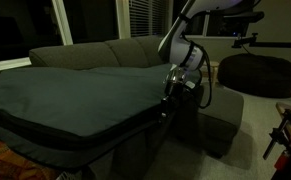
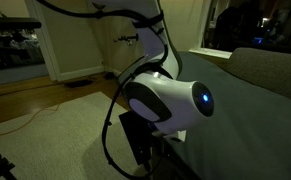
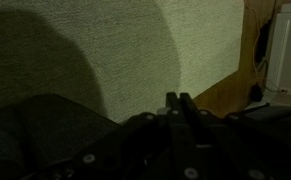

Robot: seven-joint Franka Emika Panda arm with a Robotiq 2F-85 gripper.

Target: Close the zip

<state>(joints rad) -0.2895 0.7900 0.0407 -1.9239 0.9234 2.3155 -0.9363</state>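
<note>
A huge flat dark grey-green fabric case point(image 1: 75, 100) lies across the sofa. The zip point(image 1: 105, 132) runs as a thin dark line along its front side seam. My gripper point(image 1: 167, 100) hangs at the right end of that seam, against the case's corner. In the wrist view my gripper point(image 3: 178, 98) has its two fingers pressed together over pale carpet, with nothing visible between them. Whether the fingers touch the zip pull is too dark to tell. In an exterior view only my arm's white wrist point(image 2: 165, 100) with a blue light shows.
The grey sofa point(image 1: 105, 52) stands under and behind the case. A round dark beanbag point(image 1: 260, 72) sits at the back. Pale carpet point(image 2: 55, 130) covers the floor, with wooden floor point(image 3: 225, 95) beside it. A dark stand point(image 1: 280, 135) is nearby.
</note>
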